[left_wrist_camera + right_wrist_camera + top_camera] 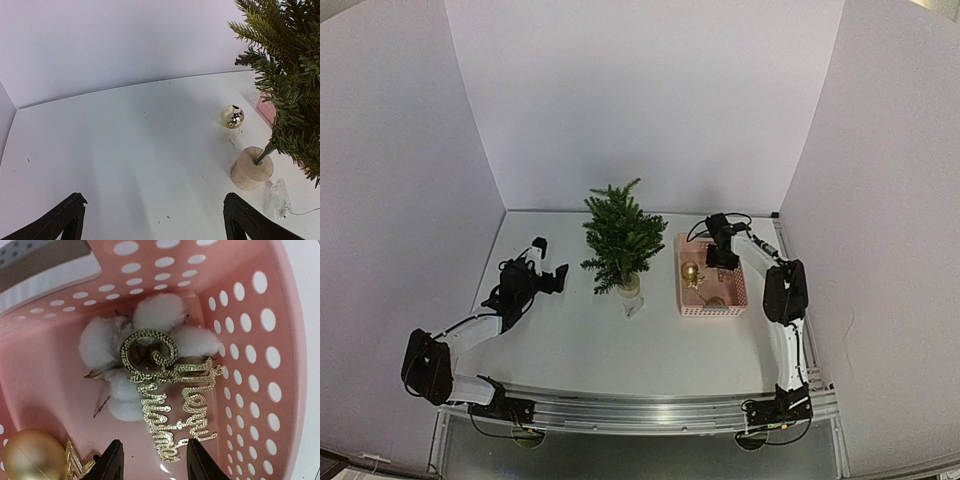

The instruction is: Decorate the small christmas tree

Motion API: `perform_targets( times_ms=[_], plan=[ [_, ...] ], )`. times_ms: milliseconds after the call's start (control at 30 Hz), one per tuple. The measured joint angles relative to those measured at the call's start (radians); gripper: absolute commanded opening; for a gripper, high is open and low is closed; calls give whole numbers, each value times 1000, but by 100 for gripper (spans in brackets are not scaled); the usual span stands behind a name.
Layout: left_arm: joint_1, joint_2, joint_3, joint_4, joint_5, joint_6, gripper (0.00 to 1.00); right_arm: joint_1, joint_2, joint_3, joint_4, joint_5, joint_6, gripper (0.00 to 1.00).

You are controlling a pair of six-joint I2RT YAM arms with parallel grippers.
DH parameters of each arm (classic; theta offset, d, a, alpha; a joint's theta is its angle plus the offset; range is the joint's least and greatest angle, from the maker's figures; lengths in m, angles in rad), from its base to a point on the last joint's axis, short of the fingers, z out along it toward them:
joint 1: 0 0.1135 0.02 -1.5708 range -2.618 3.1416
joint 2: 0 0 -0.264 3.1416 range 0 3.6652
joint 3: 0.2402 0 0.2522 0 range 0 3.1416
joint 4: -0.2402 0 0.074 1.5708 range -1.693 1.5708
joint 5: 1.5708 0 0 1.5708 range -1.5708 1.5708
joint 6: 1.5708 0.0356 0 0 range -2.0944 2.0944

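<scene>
Toward the right edge of the white bench [570, 340], inside the pink perforated plastic basket [280, 365], the right gripper [156, 460] hangs with fingers partly apart, astride the lower end of the gold glitter "Merry Christmas" script ornament [170, 405], which lies on a white cotton boll [155, 312]. A pinch on so thin and flat a piece may slip off, or drag the cotton up too. The small christmas tree [620, 238] stands mid-bench near the back edge. The left gripper [155, 220], spread wide, hovers to the tree's left.

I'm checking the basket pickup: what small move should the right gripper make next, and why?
Probably close the right gripper on the gold sign. Its lower end lies between the open fingers, and it rests on a cotton puff in the pink basket.
</scene>
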Motion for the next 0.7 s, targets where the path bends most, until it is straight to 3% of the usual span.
perform_targets(
  times_ms=[400,700],
  plan=[
    [12,31,0,0,9,-1,96,-3,50,79,2,18,-87,36],
    [21,32,1,0,10,-11,96,-17,92,104,2,16,-101,38]
  ],
)
